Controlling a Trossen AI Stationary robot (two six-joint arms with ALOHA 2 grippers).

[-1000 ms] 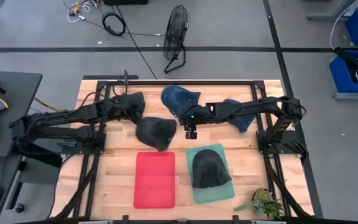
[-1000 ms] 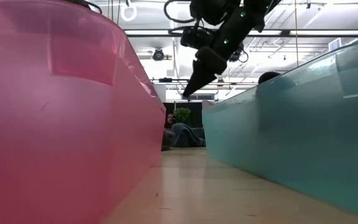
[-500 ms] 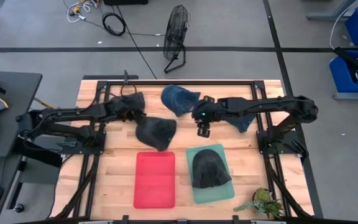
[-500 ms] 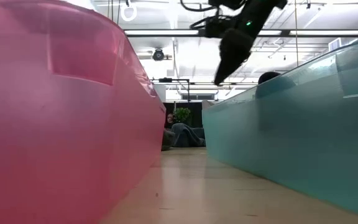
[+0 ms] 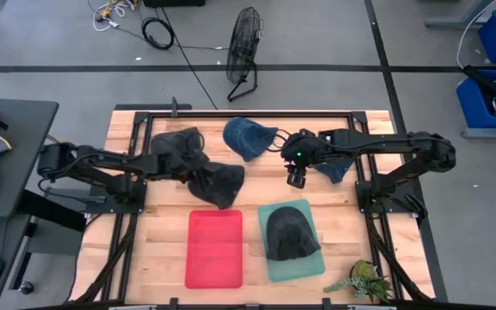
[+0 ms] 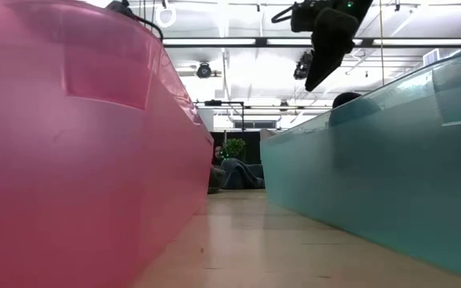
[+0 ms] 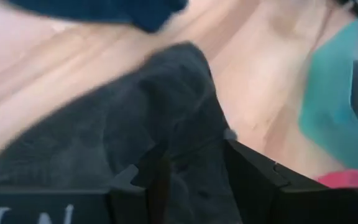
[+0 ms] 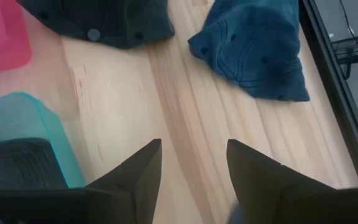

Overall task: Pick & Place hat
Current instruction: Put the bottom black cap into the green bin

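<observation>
Your left end effector [image 5: 198,169] is the one at work: it sits at the dark grey cap [image 5: 216,183], mid-bench, just behind the red tray [image 5: 214,248]. In the left wrist view the fingers [image 7: 253,180] straddle a raised fold of that cap [image 7: 154,124], cloth filling the gap between them; I'd call it closing on the cap, but can't tell if the pinch is firm.

Key relation: the red tray lies straight toward the bench's front edge from the cap, nearly touching its brim side. The cap's long axis runs roughly left-right, so carry it forward w/o much turning.

Right end effector [image 5: 296,177] hovers above bare bench, fingers spread, nothing held; the right wrist view shows wood between them. It's between the blue denim cap [image 5: 248,138] and the teal tray [image 5: 290,269], which already holds a black hat [image 5: 289,232]. Another blue cap [image 5: 334,168] lies under the right arm; a further dark cap [image 5: 175,142] lies at the left arm's far side.

Left arm is clearly nearer the grey cap and the red tray. Watch for cloth slipping on lift.
</observation>
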